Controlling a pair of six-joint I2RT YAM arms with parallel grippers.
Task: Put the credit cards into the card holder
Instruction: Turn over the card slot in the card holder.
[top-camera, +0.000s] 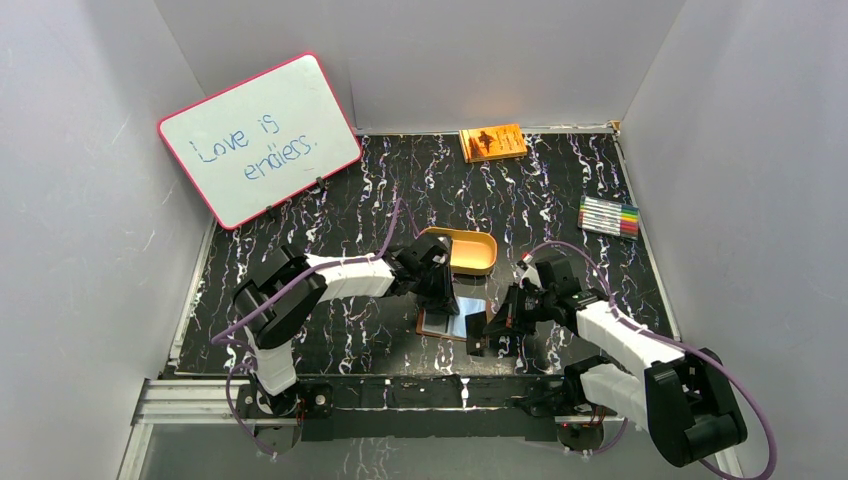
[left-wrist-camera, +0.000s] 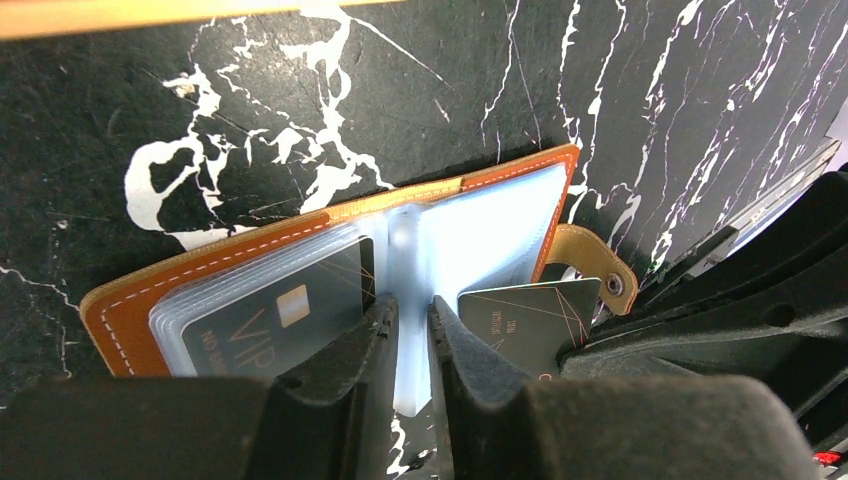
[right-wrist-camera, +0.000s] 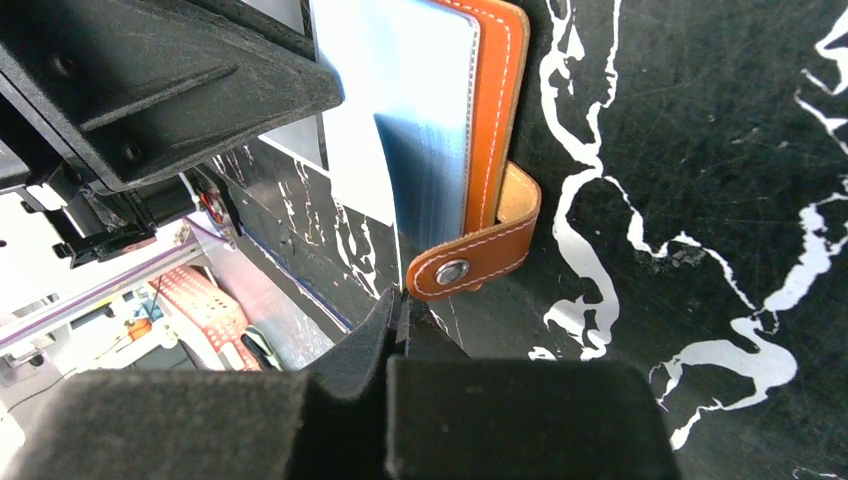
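Observation:
The card holder (left-wrist-camera: 130, 310) lies open on the black marbled table, orange-brown leather with clear plastic sleeves; it also shows in the top view (top-camera: 440, 325) and the right wrist view (right-wrist-camera: 495, 110). A dark "VIP" credit card (left-wrist-camera: 280, 320) sits in a left sleeve. My left gripper (left-wrist-camera: 412, 305) is closing on a clear sleeve page that stands upright. My right gripper (right-wrist-camera: 398, 305) is shut on a second dark credit card (left-wrist-camera: 525, 315), whose far corner lies at the right sleeves beside the snap strap (left-wrist-camera: 600, 270). In the right wrist view this card shows only edge-on.
A tan tray (top-camera: 465, 250) stands just behind the card holder. An orange book (top-camera: 492, 142) lies at the back. A marker set (top-camera: 608, 215) is at the right and a whiteboard (top-camera: 260, 135) leans at the back left. The two grippers (top-camera: 440, 295) (top-camera: 487, 330) are close together.

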